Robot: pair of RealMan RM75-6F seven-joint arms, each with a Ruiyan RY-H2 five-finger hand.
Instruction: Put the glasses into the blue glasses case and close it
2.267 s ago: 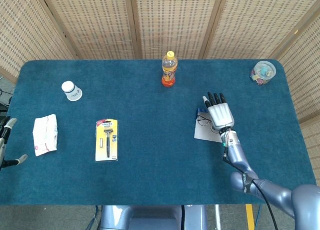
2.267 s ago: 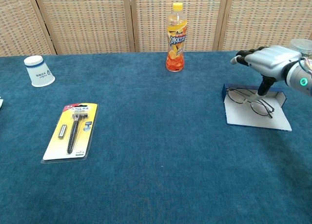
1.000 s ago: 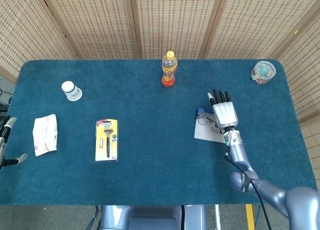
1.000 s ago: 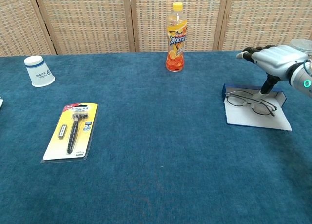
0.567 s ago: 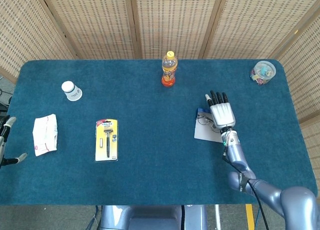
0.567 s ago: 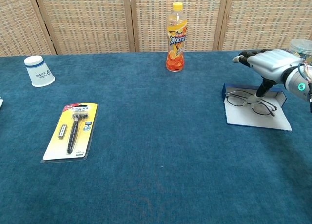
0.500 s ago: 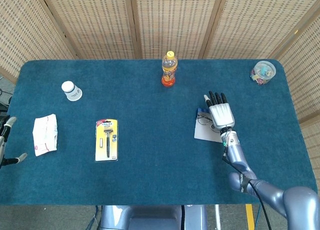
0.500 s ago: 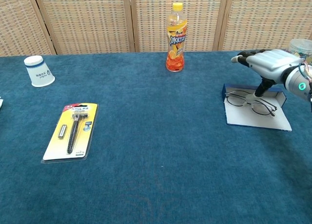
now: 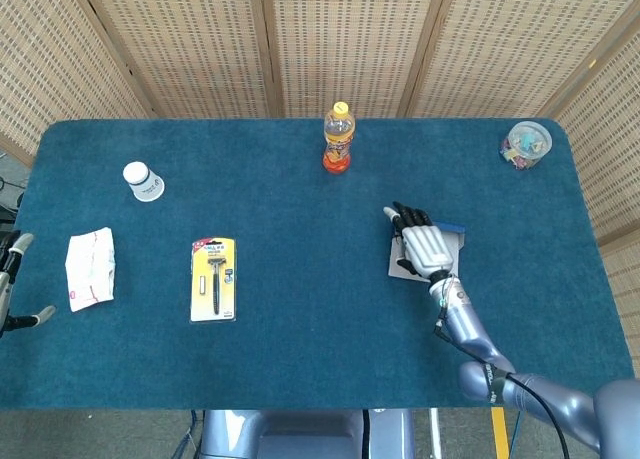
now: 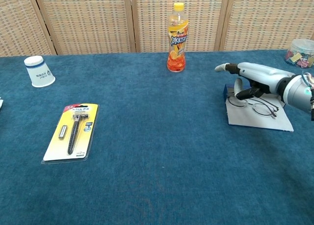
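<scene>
The left robot hand [image 9: 12, 284] idles at the surface's [image 9: 300, 279] left edge, its grip unclear. The right robot hand [image 10: 244, 78] hovers spread over the glasses [image 10: 257, 106], which lie beneath it on the open blue glasses case [image 10: 255, 112]. Pinch the frame gently, avoiding the lenses.

Lab/demo setup: blue-felt table [image 9: 300, 309], woven rattan screens [image 9: 340, 39] behind, misc props.

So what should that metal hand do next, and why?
Probably close its fingers on the glasses. The right hand hangs low over their left end with fingers spread, holding nothing, and the glasses lie on the open blue case, which is not shut yet.
</scene>
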